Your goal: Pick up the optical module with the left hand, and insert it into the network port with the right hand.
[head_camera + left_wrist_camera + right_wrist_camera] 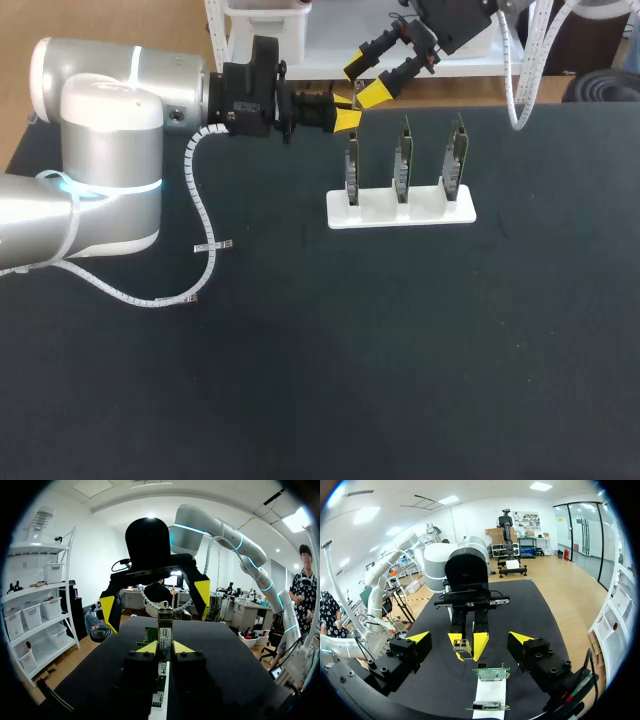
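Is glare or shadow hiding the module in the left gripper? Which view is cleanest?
Left wrist view: module evenly lit between the fingers of the left gripper, cleanest; the ceiling lights are bright only far above it. Right wrist view: module small but unshaded. Head view: dull black table, no glare, module too small to make out.

Barely shows the optical module [354, 104] from the head view, nearly buried between the yellow tips of the left end effector [346, 119]. Too small there to tell any port on the three circuit cards [403, 160]. From the left wrist, probably hides most of the white stand [166, 695].
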Robot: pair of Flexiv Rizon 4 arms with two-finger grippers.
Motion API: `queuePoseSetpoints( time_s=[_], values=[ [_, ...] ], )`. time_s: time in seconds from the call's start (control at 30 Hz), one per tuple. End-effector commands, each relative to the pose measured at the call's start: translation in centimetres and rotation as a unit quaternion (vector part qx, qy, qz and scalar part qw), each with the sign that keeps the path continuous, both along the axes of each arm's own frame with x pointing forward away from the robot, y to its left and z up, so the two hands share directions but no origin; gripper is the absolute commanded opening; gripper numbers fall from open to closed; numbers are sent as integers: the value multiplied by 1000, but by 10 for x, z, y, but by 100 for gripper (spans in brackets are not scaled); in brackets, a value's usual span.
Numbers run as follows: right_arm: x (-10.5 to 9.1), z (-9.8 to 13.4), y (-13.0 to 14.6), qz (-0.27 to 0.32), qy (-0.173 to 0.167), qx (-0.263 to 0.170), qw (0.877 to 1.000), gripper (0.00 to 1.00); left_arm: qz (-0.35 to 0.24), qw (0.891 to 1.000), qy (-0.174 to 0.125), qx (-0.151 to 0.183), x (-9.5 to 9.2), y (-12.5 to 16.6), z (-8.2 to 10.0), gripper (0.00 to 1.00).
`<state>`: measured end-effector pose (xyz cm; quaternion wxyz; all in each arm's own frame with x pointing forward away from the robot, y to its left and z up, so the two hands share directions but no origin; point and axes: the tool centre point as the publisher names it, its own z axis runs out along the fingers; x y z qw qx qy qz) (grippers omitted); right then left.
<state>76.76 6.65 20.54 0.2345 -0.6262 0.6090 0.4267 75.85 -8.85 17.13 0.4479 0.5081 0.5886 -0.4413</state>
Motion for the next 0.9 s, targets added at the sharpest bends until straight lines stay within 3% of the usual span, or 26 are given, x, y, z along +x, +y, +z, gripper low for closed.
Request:
queuePoseSetpoints(
  time_s=[0.03, 0.2, 0.23, 0.27, 0.3, 0.9],
  values=[
    [2, 0, 3, 1, 1, -1, 1000, 100, 3, 1000, -1, 0, -1, 0, 0, 0],
    [2, 0, 4, -1, 2, 0, 1000, 100, 3, 1000, -1, 0, -1, 0, 0, 0],
    [2, 0, 4, -3, 2, 2, 1000, 92, 3, 1000, -1, 0, -1, 0, 0, 0],
    [2, -1, 4, -8, 3, 2, 1000, 24, 3, 1000, -1, 0, -1, 0, 0, 0],
    [2, -1, 4, -10, 4, 1, 1000, 0, 3, 1000, -1, 0, -1, 0, 0, 0],
    [3, -1, 0, -13, 4, -3, 1000, 0, 3, 1000, -1, 0, -1, 0, 0, 0]
  ],
)
